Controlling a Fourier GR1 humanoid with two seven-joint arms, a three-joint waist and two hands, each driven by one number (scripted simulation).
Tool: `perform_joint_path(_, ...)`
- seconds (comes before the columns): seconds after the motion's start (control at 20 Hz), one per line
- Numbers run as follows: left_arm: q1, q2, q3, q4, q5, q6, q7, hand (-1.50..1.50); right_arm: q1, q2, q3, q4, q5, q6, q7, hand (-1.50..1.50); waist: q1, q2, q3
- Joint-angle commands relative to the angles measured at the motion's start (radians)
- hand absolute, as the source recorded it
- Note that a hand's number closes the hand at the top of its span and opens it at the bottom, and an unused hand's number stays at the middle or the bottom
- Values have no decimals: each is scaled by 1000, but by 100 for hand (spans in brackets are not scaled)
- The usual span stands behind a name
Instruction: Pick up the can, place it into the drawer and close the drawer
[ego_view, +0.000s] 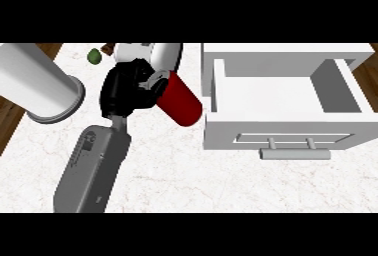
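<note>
A red can (182, 104) is tilted, its lower end pointing toward the view's bottom right, just left of the open white drawer (214, 90). My left hand (125, 92) is curled round the can's upper end and hides part of it. Its grey forearm (92, 170) comes in from the lower left. The drawer's inside (269, 92) holds nothing that I can see. Its front panel carries a grey bar handle (294, 154) and faces the view's bottom. Whether the can touches the counter I cannot tell. My right hand shows nowhere.
A large pale cylinder (37, 82) stands at the left edge. A small green fruit (94, 56) lies at the back of the marble counter (184, 175). A white object sits right behind my hand. Dark wood floor shows beyond the counter's left edge.
</note>
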Motion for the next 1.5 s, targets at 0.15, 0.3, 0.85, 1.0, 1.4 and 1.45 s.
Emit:
perform_joint_path(0.15, -91, 16, -49, -149, -43, 138, 200, 150, 104, 12, 77, -26, 19, -2, -80, -150, -15, 3, 0)
perform_joint_path(0.3, -152, -2, -100, -167, -77, 230, 235, 150, -22, 9, 21, -26, 28, -8, 24, -150, -8, 6, -1)
perform_joint_path(0.85, -458, -2, -137, 84, 8, 354, 245, 150, -55, 5, 38, -20, 18, -39, 52, -150, -18, 8, -1)
perform_joint_path(1.0, -516, -2, -72, 241, 5, 283, 160, 150, -58, 11, 42, -23, -7, -34, 46, -150, -24, 11, -1)
perform_joint_path(1.4, -642, -2, -215, 341, 140, 422, 133, 150, -22, 11, 35, -38, 10, 3, 47, -150, -38, 10, 0)
perform_joint_path(1.45, -672, -2, -241, 391, 178, 453, 81, 150, -140, -50, 38, 13, 16, -57, 99, -150, -41, 16, 0)
